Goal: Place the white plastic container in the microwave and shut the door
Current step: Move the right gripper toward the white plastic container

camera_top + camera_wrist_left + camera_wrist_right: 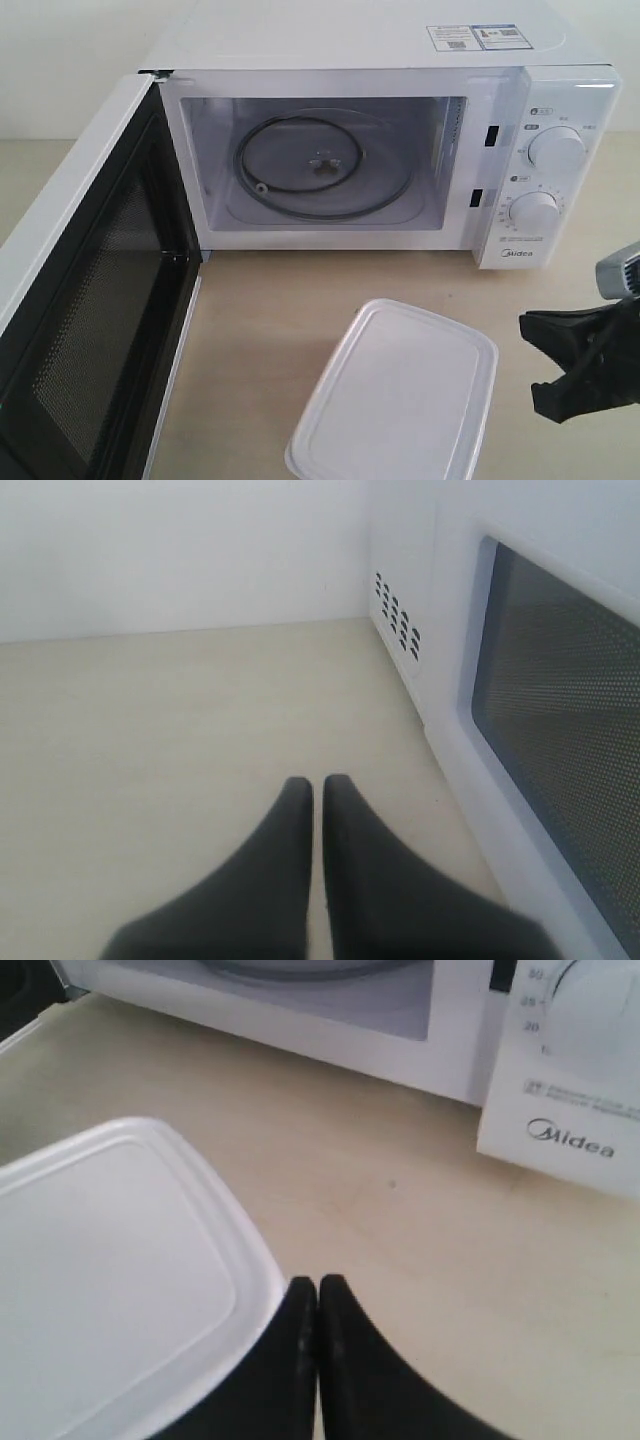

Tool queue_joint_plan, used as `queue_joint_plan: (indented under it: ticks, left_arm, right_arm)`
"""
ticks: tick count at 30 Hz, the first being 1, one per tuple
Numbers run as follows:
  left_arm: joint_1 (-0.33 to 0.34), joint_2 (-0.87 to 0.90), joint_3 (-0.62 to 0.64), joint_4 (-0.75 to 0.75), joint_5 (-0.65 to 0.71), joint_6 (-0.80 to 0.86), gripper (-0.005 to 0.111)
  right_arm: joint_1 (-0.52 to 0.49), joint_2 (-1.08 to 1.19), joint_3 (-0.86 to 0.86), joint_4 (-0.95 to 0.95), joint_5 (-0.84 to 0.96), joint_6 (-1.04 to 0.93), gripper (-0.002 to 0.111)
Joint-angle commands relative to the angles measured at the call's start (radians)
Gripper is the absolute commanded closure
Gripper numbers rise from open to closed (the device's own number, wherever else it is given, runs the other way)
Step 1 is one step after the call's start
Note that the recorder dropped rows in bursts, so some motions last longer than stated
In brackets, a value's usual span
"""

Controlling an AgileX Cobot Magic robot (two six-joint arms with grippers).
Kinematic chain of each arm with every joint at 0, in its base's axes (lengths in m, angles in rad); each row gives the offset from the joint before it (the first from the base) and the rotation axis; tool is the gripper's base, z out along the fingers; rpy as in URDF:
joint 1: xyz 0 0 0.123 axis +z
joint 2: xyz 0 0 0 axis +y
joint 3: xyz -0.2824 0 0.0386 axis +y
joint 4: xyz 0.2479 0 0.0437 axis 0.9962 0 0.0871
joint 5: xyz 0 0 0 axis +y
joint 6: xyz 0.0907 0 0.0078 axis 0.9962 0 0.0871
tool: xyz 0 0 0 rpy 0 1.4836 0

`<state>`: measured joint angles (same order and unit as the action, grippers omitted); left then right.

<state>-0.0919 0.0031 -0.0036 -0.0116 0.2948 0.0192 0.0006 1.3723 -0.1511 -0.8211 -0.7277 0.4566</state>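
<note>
The lidded, rounded white plastic container [395, 395] sits on the pale bench [270, 300] before the open white boxy microwave [400, 60], near the right gripper [318, 1285], whose jaws, like those of the left gripper [317, 783], are pressed together, so advancing unopened would likely shove it away.

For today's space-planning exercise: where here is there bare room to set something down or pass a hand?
Free: the table strip between the microwave front and the white plastic container; the turntable inside, nothing on it; the table outside the open door, by the left hand. Crowded: beside the container, where the right hand sits close.
</note>
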Motion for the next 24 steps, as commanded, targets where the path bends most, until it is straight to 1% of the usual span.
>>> queue_joint_plan:
  ticks: [1,3,5,7,13,17,24]
  left_arm:
    - [0.001,-0.003,0.004,-0.008,0.000,0.004,0.102]
    - [0.001,-0.003,0.004,-0.008,0.000,0.004,0.102]
    - [0.001,-0.003,0.004,-0.008,0.000,0.004,0.102]
    - [0.001,-0.003,0.004,-0.008,0.000,0.004,0.102]
    - [0.001,-0.003,0.004,-0.008,0.000,0.004,0.102]
    - [0.001,-0.003,0.004,-0.008,0.000,0.004,0.102]
    - [0.001,-0.003,0.004,-0.008,0.000,0.004,0.102]
  right_arm:
    - [0.000,0.000,0.005,-0.037,0.072,0.102,0.109]
    - [0.000,0.000,0.005,-0.055,0.089,0.193,0.109]
    - [0.000,0.000,0.005,-0.113,0.089,0.290,0.109]
    - [0.000,0.000,0.005,-0.183,0.085,0.343,0.109]
    - [0.000,0.011,0.005,-0.209,0.082,0.349,0.109]
    - [0.000,0.100,0.000,-0.214,0.068,0.350,0.109]
    - [0.000,0.305,-0.076,-0.254,-0.084,0.351,0.109]
